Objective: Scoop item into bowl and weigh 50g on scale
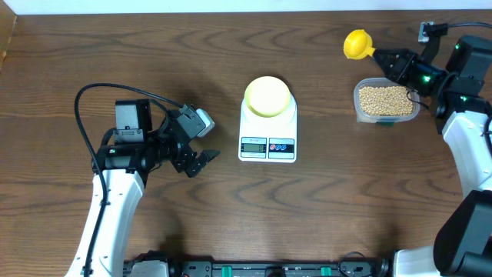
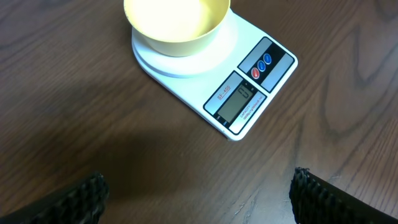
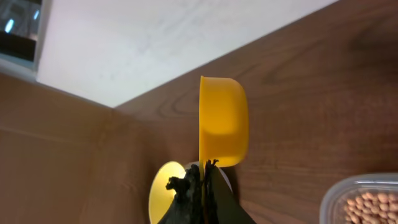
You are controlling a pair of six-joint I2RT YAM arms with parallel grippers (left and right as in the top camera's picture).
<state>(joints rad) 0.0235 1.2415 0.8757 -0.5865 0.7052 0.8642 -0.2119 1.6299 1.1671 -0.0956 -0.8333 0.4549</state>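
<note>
You have one white digital scale (image 1: 267,143) in the middle of the wooden table (image 1: 154,46), and one pale-yellow bowl (image 1: 267,95) sits on its round platform. The scale's front edge carries one grey LCD (image 2: 238,101) and three round buttons, one red (image 2: 255,72) and two blue (image 2: 267,60). The reading is too small for you to make out.

The soybeans (image 1: 384,98) are all in one place: every grain you can see lies in the single clear plastic tub (image 1: 357,102), which stands to the right of the scale and well apart from it. The right wrist view catches only a corner of that tub with a few beans in it.

There is one bright yellow scoop (image 1: 356,44), and your right gripper (image 1: 390,60) holds it, fingers pressed together on the handle. In the right wrist view the cup is turned on its side, its mouth facing left. The scoop head is just beyond the tub's far left corner, not over the beans, and you cannot tell whether anything is in it.

Your left gripper (image 2: 199,183) is to the left of the scale, pointing toward it and touching nothing. Its two fingers (image 2: 93,193) are spread wide, with bare table between them.
</note>
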